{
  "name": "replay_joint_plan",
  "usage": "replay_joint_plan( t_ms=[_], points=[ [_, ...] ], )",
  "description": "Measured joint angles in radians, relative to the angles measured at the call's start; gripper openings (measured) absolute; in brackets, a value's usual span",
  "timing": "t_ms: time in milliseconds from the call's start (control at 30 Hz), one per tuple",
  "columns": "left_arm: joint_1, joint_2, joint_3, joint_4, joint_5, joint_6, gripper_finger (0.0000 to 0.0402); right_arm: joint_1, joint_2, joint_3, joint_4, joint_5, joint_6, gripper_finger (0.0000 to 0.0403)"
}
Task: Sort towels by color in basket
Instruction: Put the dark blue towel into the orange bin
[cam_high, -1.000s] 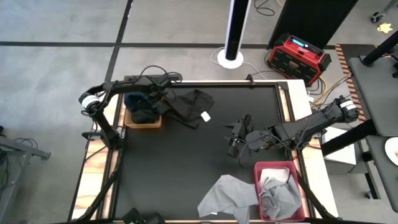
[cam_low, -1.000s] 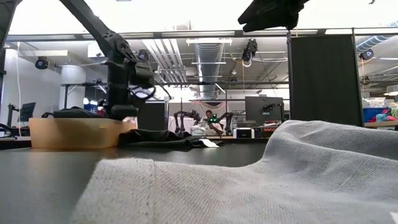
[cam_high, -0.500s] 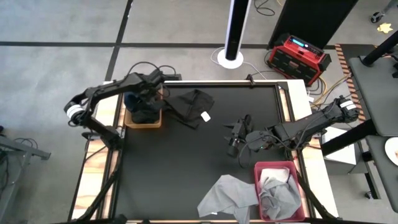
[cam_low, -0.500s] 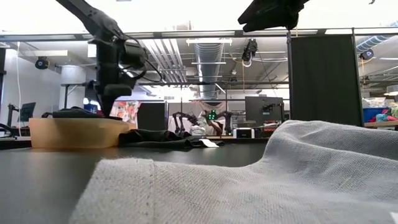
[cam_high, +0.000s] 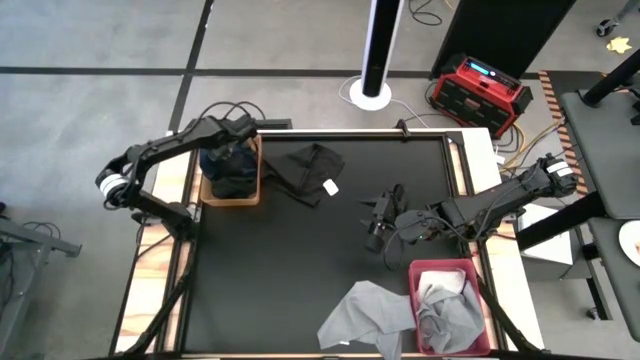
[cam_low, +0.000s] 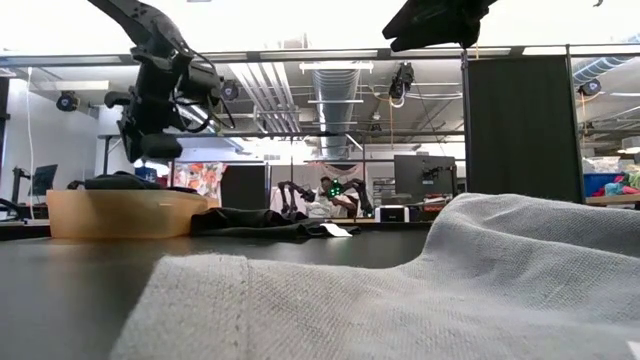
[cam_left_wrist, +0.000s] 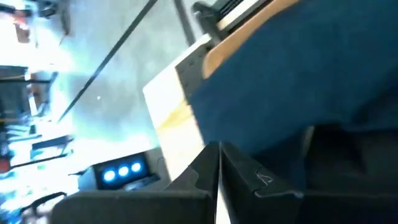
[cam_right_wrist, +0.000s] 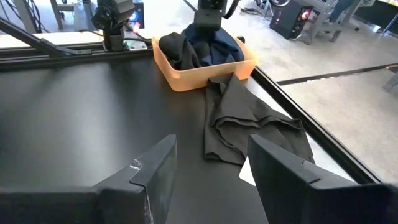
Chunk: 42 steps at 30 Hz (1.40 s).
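An orange basket (cam_high: 230, 200) at the table's far left holds a navy towel (cam_high: 215, 160) and a black towel (cam_high: 232, 182). Another black towel (cam_high: 305, 168) with a white tag (cam_high: 330, 187) lies flat on the table, one end against the basket's right wall (cam_right_wrist: 221, 79). My left gripper (cam_high: 243, 152) hangs shut above the basket (cam_low: 120, 215), over the navy towel (cam_left_wrist: 298, 81). My right gripper (cam_high: 378, 222) waits open above mid-table, facing the basket (cam_right_wrist: 199, 78). A grey towel (cam_high: 365, 312) lies at the near edge.
A red basket (cam_high: 440, 266) at the near right holds grey towels (cam_high: 445, 310); the loose grey towel leans against its left wall and fills the low view (cam_low: 450, 290). Bare black tabletop (cam_high: 260, 270) lies between the two baskets.
My left gripper has risen from the orange basket's right edge and moved toward the table's left, and now hangs higher over the basket. The black towel on the table has stayed where it was. The right arm has kept still.
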Motion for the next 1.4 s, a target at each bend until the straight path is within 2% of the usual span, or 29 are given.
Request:
replay_joint_plan(
  t_ms=[267,400,533,800,1000,1267,1400],
  points=[
    [0.032,0.052,-0.002,-0.003,-0.012,-0.024,0.0000,0.000,0.000,0.000,0.003,0.000,0.000,0.0189],
    [0.034,0.070,-0.006,-0.020,-0.068,-0.078,0.0000,0.000,0.000,0.000,0.003,0.000,0.001,0.0189],
    [0.038,0.083,-0.023,-0.024,-0.069,-0.107,0.0000,0.000,0.000,0.000,0.003,0.000,0.001,0.0189],
    [0.037,0.084,-0.096,0.012,0.097,-0.086,0.0000,0.000,0.000,-0.002,0.002,0.000,0.001,0.0189],
    [0.035,0.084,-0.152,0.112,0.123,-0.036,0.0000,0.000,0.000,-0.003,0.002,0.000,0.001,0.0189],
    [0.034,0.084,-0.210,0.260,0.247,0.036,0.0000,0.000,0.000,-0.003,0.005,0.000,0.001,0.0189],
    [0.034,0.084,-0.227,0.274,0.252,0.040,0.0000,0.000,0.000,-0.003,0.007,0.000,0.001,0.0189]
  ],
)
